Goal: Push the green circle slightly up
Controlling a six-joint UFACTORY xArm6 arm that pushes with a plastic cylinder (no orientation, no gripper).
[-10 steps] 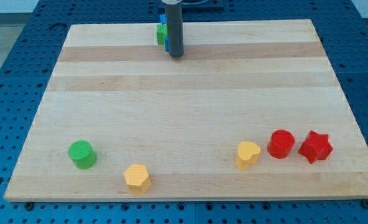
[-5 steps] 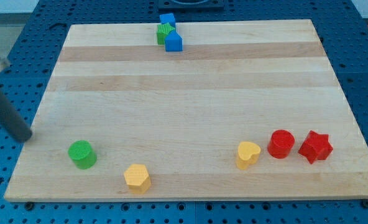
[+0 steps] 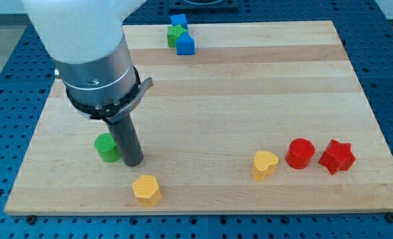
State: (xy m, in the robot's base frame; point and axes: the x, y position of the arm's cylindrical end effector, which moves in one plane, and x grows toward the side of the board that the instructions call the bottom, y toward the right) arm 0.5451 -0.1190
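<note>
The green circle is a short green cylinder at the view's lower left of the wooden board. The rod comes down from the large white and grey arm at the upper left. My tip rests on the board just right of the green circle and slightly below it, touching or almost touching its right side. The rod hides part of the circle's right edge.
A yellow hexagon block lies below my tip. A yellow heart, a red cylinder and a red star sit at the lower right. Two blue blocks and a green block cluster at the top edge.
The arm swung from the left edge to the board's lower left. The green circle has shifted up and to the right from its earlier spot.
</note>
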